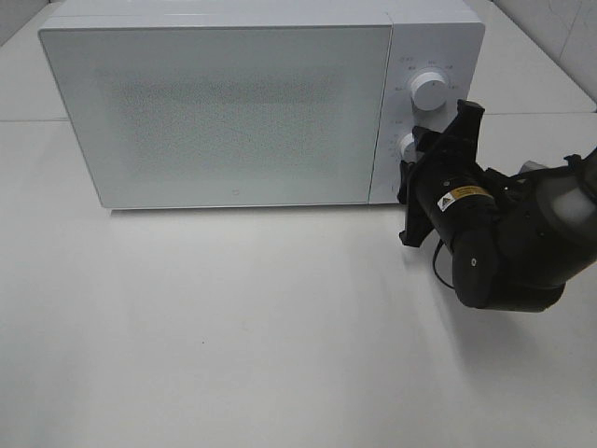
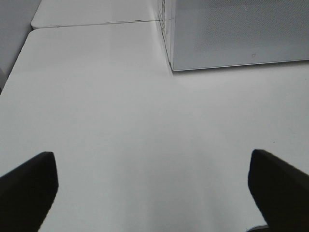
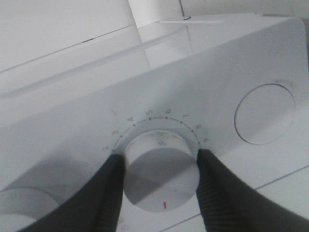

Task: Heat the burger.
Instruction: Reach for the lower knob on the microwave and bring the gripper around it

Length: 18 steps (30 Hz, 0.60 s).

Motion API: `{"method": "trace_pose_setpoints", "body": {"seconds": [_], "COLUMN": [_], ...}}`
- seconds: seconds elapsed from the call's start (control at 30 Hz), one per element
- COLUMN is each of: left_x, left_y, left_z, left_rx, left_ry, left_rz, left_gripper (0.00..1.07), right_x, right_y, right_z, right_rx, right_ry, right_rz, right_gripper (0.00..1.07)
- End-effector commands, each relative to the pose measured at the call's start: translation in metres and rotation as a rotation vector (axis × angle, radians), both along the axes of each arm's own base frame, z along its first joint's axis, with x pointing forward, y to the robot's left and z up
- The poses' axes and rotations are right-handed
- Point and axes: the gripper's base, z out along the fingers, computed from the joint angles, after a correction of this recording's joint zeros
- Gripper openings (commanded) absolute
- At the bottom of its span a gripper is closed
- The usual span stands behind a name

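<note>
1. On the far left of the table [image 1: 187,355], I am hanging my left gripper [image 2: 150,159] over bare white tabletop. Its fingers are spread wide with nothing between them. It is sitting off the left end of the microwave [image 1: 233,103], near the front corner, and is playing no part in this step.
2. Moving right, the microwave door [image 1: 224,117] is standing shut across most of the front. The burger is showing nowhere: not on the table, not in either gripper. I am judging that it is lying inside, but the speckled door is hiding whatever is behind it, so I cannot confirm that.
3. Further right, on the control panel [image 1: 424,56], the upper knob [image 1: 428,90] is standing free, with nothing touching it.
4. At the right end, I am reaching in with my right gripper [image 3: 159,159] and pinching the lower dial [image 3: 161,186]. One finger is pressing on each side of it, just under the ring of numbers.
5. A small red mark is showing on the dial face, on the side away from the numbers, and I cannot tell what setting that means.
6. By my reckoning, loading and closing are finished and I am working on the timer. What is left is turning this dial to a heating time, letting go, and drawing my right arm clear.
</note>
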Motion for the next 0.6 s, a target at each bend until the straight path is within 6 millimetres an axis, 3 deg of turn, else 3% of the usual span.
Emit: {"method": "trace_pose_setpoints", "body": {"seconds": [0.03, 0.6], "left_x": [-0.0016, -0.0016], "left_y": [-0.0001, -0.0001], "left_z": [0.0009, 0.0009], "left_rx": [-0.008, -0.008], "left_ry": [-0.03, -0.03], "left_rz": [0.0, 0.0], "left_gripper": [1.05, 1.05], "right_x": [0.0021, 0.001], "right_y": [0.0036, 0.0041], "right_z": [0.0044, -0.0004], "right_rx": [0.124, 0.115], "right_ry": [-0.015, 0.037], "right_rz": [0.008, 0.01], "right_gripper": [0.29, 0.32]}}
